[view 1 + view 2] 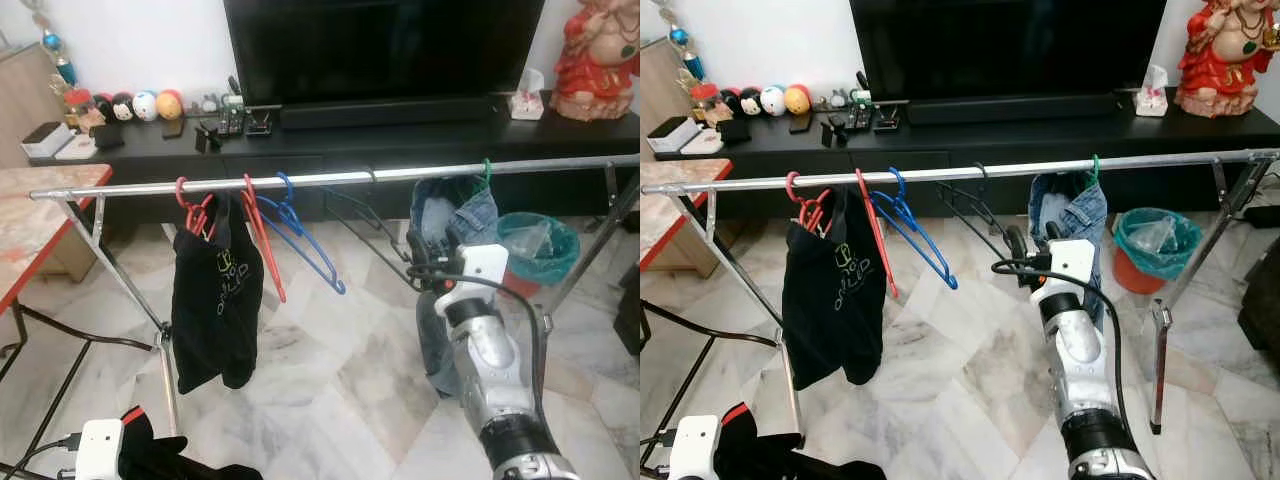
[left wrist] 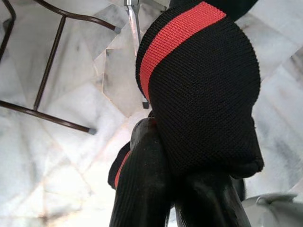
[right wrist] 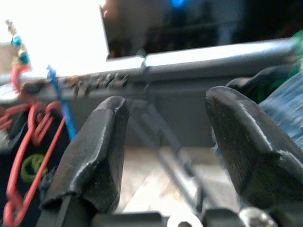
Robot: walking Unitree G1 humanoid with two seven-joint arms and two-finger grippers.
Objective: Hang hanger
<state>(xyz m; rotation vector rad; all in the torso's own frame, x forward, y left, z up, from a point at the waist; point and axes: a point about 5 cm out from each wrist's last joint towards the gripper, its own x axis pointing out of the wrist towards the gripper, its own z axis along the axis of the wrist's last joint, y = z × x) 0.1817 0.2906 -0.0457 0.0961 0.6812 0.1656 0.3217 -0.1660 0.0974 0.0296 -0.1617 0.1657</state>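
Observation:
A silver rail (image 1: 330, 179) spans the clothes rack. On it hang red hangers (image 1: 195, 212) carrying a black shirt (image 1: 215, 300), a bare red hanger (image 1: 262, 240), a blue hanger (image 1: 305, 245), a thin dark hanger (image 1: 980, 222) and jeans (image 1: 455, 215) on a green hook. My right gripper (image 1: 1032, 245) is raised and open just below the rail, beside the jeans. The dark hanger's lower arm (image 3: 161, 137) lies past the gap between its fingers. Low at the left, my left gripper (image 2: 175, 156) is shut on a black garment with a red stripe (image 2: 199, 75).
A black TV console (image 1: 400, 135) with a large TV runs behind the rack. A teal bin (image 1: 540, 245) stands at the right near the rack's leg (image 1: 1160, 370). A red-edged table (image 1: 30, 230) with dark metal legs is at the left. The floor is marble tile.

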